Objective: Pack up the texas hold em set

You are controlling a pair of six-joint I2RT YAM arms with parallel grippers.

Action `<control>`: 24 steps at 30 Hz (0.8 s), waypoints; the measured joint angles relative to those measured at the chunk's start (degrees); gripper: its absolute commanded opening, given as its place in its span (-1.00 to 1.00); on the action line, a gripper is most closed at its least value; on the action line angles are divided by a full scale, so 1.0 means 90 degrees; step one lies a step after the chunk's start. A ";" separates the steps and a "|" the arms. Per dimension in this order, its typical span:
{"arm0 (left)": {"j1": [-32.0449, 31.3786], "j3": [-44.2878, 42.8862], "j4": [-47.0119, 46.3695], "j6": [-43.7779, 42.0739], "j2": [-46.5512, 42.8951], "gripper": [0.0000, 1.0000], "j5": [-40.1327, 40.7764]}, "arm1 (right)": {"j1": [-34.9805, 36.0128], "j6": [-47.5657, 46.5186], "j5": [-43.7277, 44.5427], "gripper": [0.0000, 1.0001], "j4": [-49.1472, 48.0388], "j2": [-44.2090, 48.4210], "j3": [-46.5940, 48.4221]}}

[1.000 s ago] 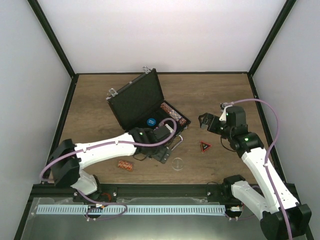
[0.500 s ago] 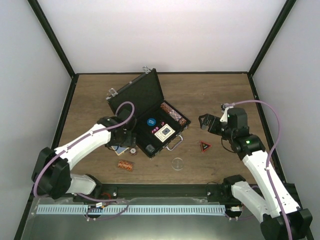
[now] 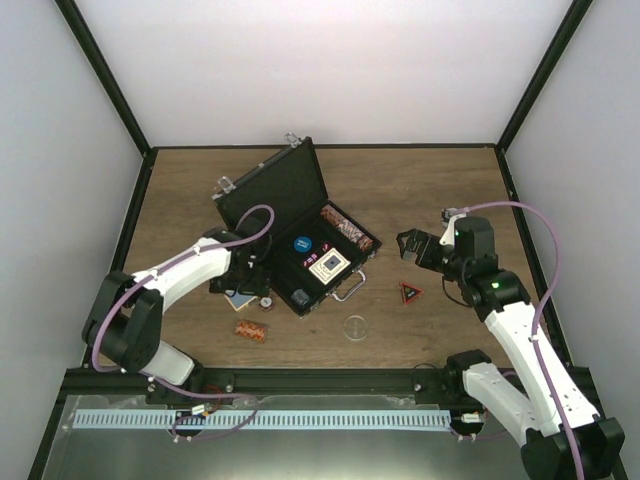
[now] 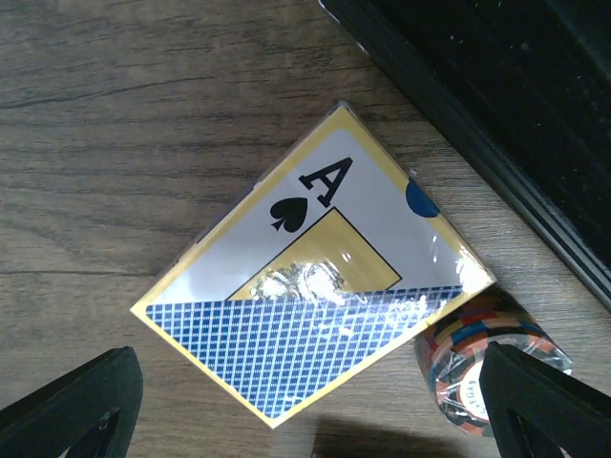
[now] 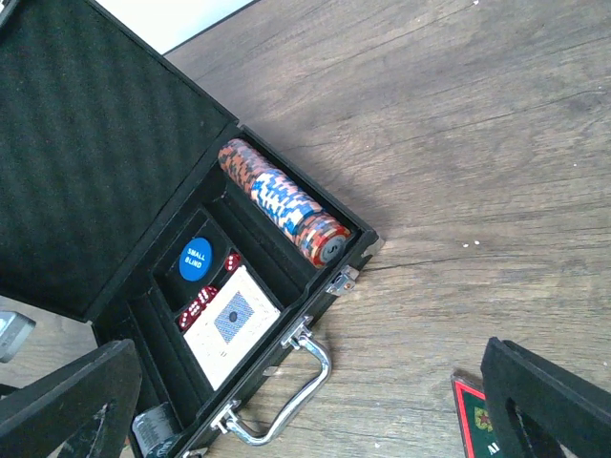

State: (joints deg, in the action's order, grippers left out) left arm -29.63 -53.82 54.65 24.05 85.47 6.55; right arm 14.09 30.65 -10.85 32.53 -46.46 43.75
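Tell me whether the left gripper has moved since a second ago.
Yes. The left gripper swung left, from over the front of the case to the table beside it, above the card deck.

White left arm [image 3: 178, 276] with black joints, white right arm [image 3: 520, 335] alike, lilac cable [image 3: 256, 208] looping along each, green lights [image 3: 491, 283] on right arm, blunt black fingers [image 4: 72, 405]

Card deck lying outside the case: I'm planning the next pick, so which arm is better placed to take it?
Left. The left pincer, open, hovers directly over the card deck; the right pincer sits on the far side of the case, by the triangle.
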 measured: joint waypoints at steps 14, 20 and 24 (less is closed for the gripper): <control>0.0272 0.0012 -0.0148 -0.0369 0.0386 0.97 -0.0381 | 0.0000 0.0002 -0.0029 1.00 0.0007 0.0172 0.0000; 0.0610 0.0109 -0.0304 -0.0367 0.0384 0.97 -0.0585 | 0.0000 0.0027 -0.0112 1.00 0.0005 0.0199 0.0000; 0.0901 0.0163 -0.0376 -0.0362 0.0386 0.97 -0.0597 | 0.0000 0.0063 -0.0160 0.99 -0.0015 0.0243 -0.0073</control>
State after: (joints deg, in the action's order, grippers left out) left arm -21.52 -52.36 51.27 20.80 88.95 1.17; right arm 14.09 31.22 -12.29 32.40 -44.27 43.09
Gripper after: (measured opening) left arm 0.985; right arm 0.997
